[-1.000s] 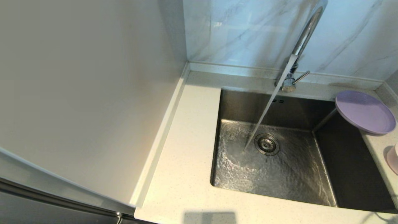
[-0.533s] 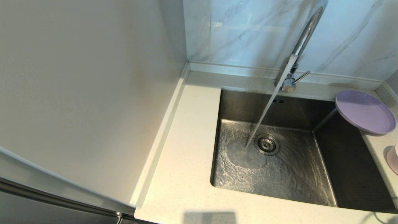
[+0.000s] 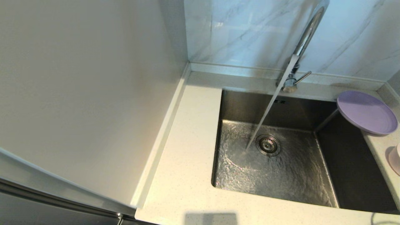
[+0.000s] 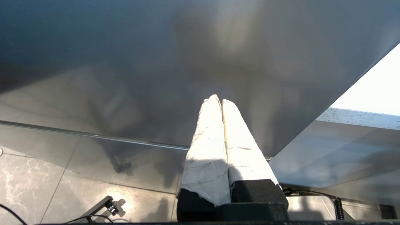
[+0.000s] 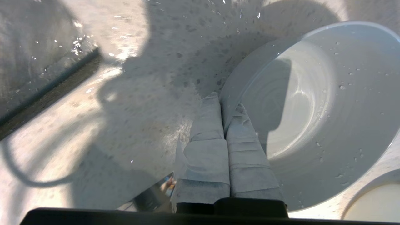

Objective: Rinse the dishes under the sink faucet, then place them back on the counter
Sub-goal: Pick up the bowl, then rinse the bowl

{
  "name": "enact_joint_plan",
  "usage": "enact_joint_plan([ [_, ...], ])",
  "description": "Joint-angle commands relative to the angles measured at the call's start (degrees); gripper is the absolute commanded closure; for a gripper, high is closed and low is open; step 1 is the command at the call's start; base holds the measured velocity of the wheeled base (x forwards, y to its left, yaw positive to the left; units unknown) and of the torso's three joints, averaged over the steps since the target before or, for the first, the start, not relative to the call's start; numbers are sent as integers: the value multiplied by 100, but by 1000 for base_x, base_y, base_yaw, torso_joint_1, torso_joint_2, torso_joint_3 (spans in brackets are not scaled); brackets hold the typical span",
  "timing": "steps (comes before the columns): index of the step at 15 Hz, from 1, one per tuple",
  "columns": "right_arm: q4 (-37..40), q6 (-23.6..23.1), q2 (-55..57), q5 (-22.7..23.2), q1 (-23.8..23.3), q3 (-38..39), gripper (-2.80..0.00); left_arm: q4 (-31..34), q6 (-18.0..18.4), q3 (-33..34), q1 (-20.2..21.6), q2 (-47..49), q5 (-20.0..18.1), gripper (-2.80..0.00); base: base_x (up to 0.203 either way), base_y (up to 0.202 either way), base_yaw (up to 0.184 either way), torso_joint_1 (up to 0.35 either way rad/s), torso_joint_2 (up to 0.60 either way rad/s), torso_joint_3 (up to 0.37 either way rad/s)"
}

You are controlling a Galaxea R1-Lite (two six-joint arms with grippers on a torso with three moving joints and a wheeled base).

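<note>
Water runs from the chrome faucet [image 3: 307, 34] into the steel sink [image 3: 290, 172], landing just beside the drain strainer [image 3: 268, 145]. The lavender plate [image 3: 367, 112] lies on the counter [image 3: 190, 137] at the sink's far right corner, its edge overhanging the basin. The pale pink bowl [image 3: 395, 157] shows only at the head view's right edge. In the right wrist view my right gripper [image 5: 222, 101] is shut on the wet bowl's [image 5: 315, 106] rim, one finger inside and one outside. My left gripper [image 4: 218, 100] is shut on nothing, low before a grey cabinet front.
A pale wall panel [image 3: 87, 93] stands along the counter's left side and the marble wall [image 3: 250, 31] runs behind the sink. The shadow of a thin cable loop [image 3: 386, 215] lies at the counter's near right corner. Neither arm appears in the head view.
The water keeps running and its ripples shift across the sink bottom. The cable loop's shadow at the near right corner has crept a little to the left. The plate and bowl have not moved.
</note>
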State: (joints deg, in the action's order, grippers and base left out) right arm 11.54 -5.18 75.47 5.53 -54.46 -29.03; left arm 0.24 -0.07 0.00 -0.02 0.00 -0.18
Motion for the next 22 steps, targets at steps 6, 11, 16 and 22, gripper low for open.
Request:
enact_joint_plan([
  [6,768,-515,-1514,802,1527,-760,0,2,-1,0,2,0,1,0,0,0,0,0,0,0],
  [11,3140,-836,-1257,2551,3869,-2940,0,2,-1,0,2,0,1,0,0,0,0,0,0,0],
  [16,3448,-1490,221,3837,5468,-4266,0,2,-1,0,2,0,1,0,0,0,0,0,0,0],
  [22,3463,-1815,1431,4370,6505,-5738,0,2,-1,0,2,0,1,0,0,0,0,0,0,0],
])
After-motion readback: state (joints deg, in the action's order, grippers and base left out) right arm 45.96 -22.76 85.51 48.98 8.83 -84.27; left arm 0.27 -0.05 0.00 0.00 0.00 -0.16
